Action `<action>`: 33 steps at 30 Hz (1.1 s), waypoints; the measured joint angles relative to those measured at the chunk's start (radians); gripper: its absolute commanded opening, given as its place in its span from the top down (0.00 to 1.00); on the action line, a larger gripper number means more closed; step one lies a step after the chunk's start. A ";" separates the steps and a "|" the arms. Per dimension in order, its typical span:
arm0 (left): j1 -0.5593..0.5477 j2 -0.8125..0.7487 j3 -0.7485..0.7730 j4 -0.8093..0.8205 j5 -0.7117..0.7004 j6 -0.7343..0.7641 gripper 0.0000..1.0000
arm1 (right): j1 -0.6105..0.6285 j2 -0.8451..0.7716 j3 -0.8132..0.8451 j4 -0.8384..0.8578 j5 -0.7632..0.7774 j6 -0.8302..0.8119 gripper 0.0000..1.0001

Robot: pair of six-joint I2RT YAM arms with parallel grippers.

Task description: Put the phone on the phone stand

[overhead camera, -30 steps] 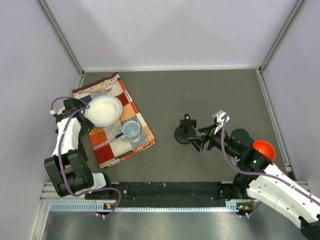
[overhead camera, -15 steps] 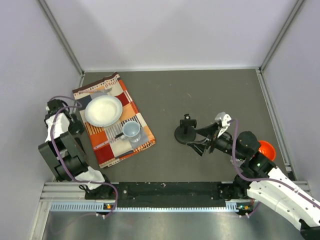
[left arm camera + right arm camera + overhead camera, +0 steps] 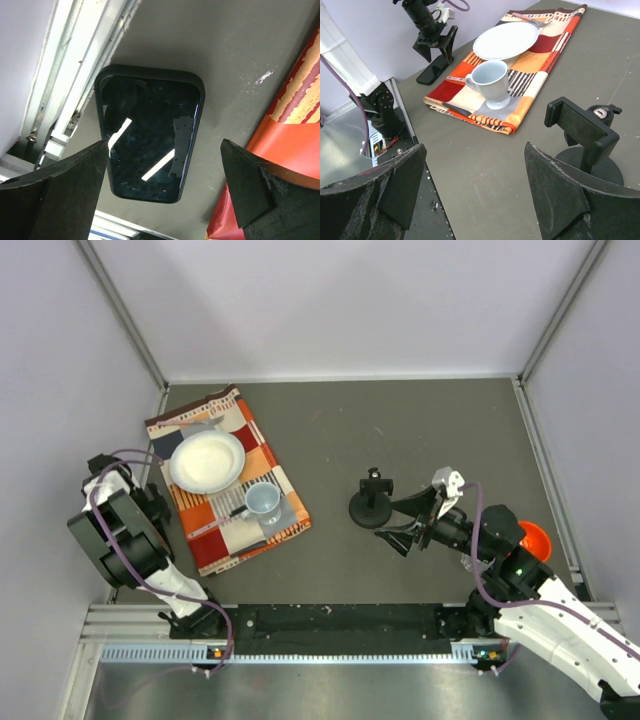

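The phone [image 3: 150,135], a flat black slab, lies on the grey table between the left rail and the cloth. My left gripper [image 3: 164,145] hangs open just above it, with one finger on each side and neither touching. The right wrist view shows the same gripper [image 3: 438,45] over the phone [image 3: 432,70]. In the top view my left arm hides the phone. The phone stand [image 3: 372,502], with its round base, post and clamp bracket, stands mid-table. It also shows in the right wrist view [image 3: 585,135]. My right gripper [image 3: 397,522] is open and empty just to the stand's right.
An orange-checked cloth [image 3: 228,480] carries a white plate [image 3: 207,461], a pale cup [image 3: 263,502] and some cutlery. An orange bowl [image 3: 530,538] sits by my right arm. A metal rail [image 3: 65,75] runs along the table's left edge beside the phone.
My left arm has come down toward the phone by the table's left rim. The right arm has drawn back slightly, its jaws still open beside the stand.
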 measured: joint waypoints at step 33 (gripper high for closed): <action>0.029 0.101 0.033 -0.027 -0.023 0.032 0.05 | 0.000 -0.040 -0.013 -0.002 0.027 -0.013 0.19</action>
